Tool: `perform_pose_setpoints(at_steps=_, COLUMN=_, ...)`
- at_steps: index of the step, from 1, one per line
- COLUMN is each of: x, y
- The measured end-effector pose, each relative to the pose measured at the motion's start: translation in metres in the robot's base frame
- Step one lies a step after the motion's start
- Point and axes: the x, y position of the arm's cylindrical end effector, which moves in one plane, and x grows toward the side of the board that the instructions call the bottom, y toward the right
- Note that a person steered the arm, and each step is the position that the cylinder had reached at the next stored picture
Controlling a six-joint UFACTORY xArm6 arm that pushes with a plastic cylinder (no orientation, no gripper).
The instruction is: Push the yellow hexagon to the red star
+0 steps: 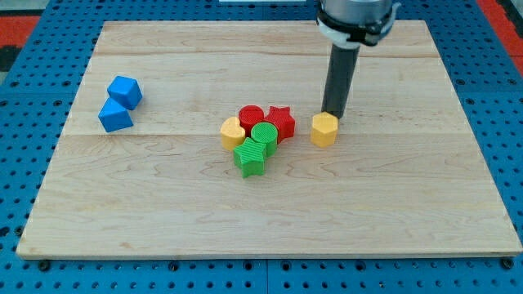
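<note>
Tool tip [333,113]: you're at the top-right edge of the yellow hexagon block [324,129], looks like touching, hard to confirm from this angle. It's a bare rod, nothing pinched. Hexagon sits on the wooden table [392,204], just right of the red star block [280,122], small gap between them.
</note>
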Motion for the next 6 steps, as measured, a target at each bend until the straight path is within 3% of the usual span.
perform_pose_setpoints(at_steps=1, x=0.024, y=0.001)
perform_pose_setpoints(at_steps=2, x=0.037, y=0.085)
perform_pose_setpoints(at_steps=3, x=0.066, y=0.038)
perform_pose_setpoints(at_steps=5, x=0.065, y=-0.026)
perform_pose_setpoints(at_steps=6, x=0.070, y=-0.027)
